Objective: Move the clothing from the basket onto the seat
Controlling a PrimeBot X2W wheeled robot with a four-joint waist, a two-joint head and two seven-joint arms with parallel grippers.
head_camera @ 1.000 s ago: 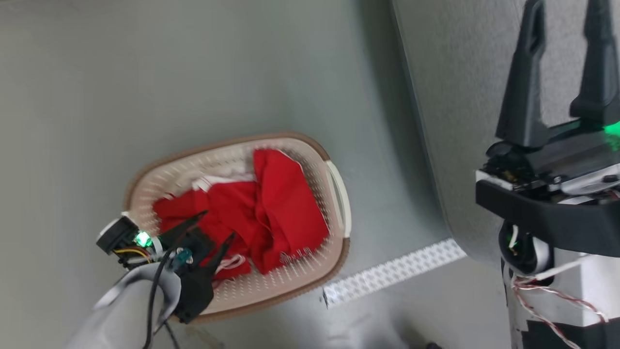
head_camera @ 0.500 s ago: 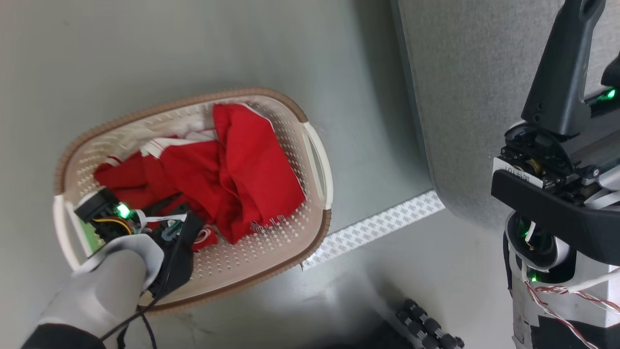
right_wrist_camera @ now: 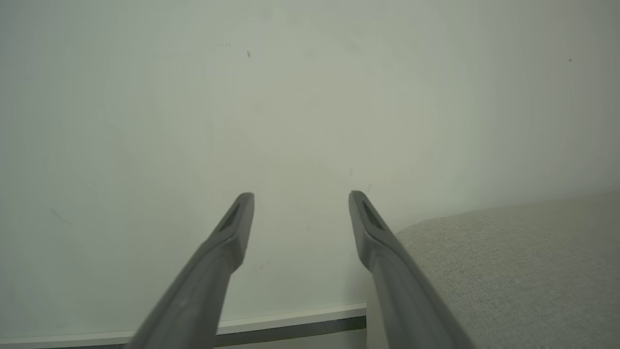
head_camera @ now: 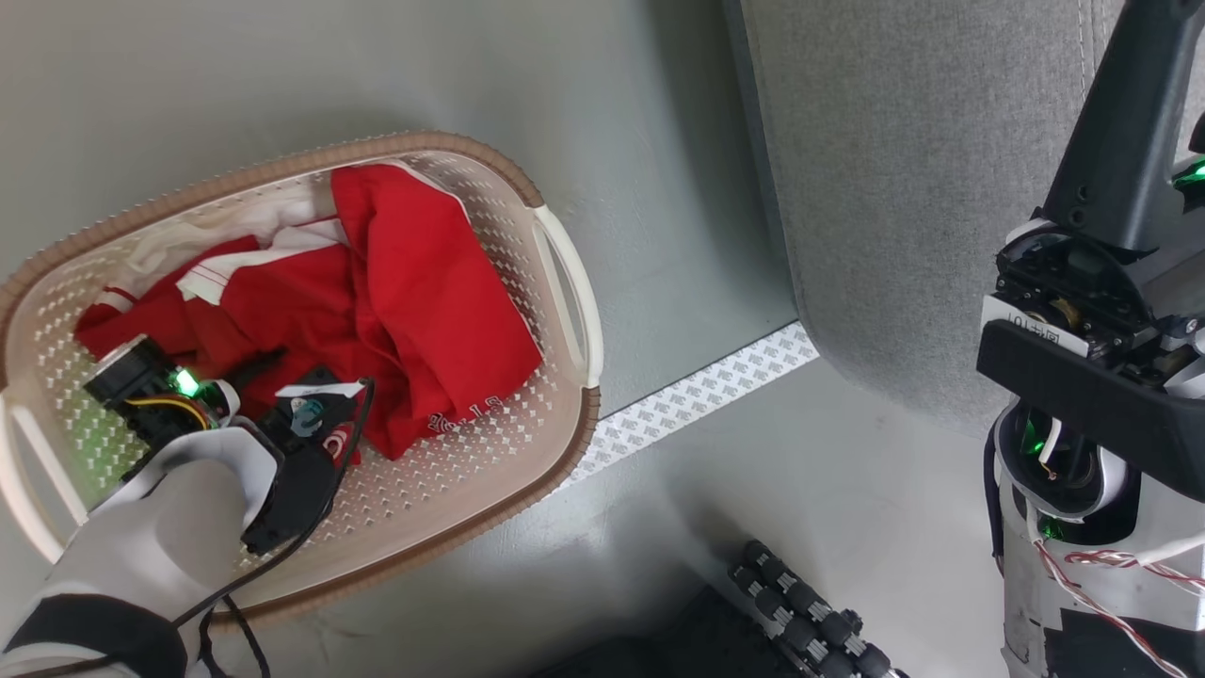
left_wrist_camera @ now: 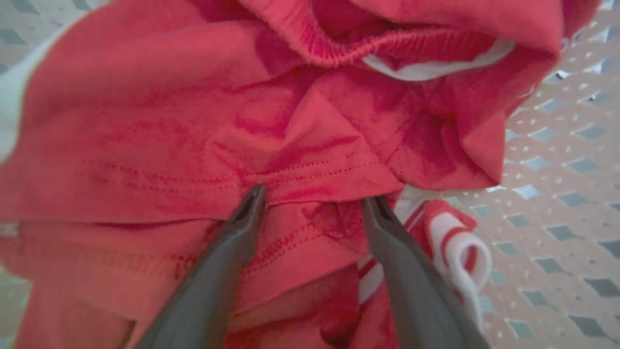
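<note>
**A:** What has changed over the last second?

**B:** The head camera has swung, so the basket (head_camera: 442, 146) now sits toward 9 o'clock in that view. Relative to the basket, the left gripper (left_wrist_camera: 312, 201) has dropped from above the red clothing (head_camera: 414, 282) down into it, at the basket's 7 o'clock end.

**A:** Is it holding the cloth?

**B:** No. Its fingers (left_wrist_camera: 387, 242) stand wide apart, with the tips touching a stitched hem and a fold of fabric lying loose between them.

**A:** Where's the clothing?

**B:** All of it is inside the basket, crumpled from the centre toward 12 o'clock. The basket stands on the grey floor (head_camera: 282, 75).

**A:** And the seat?

**B:** It's at 2 o'clock in the head view, with the seat (head_camera: 894, 188) apart from the basket across a strip of floor.

**A:** The right gripper?

**B:** The right gripper (right_wrist_camera: 300, 198) is spread open and empty, pointing at a pale wall (right_wrist_camera: 290, 97), with the seat's edge at its 4 o'clock.
</note>
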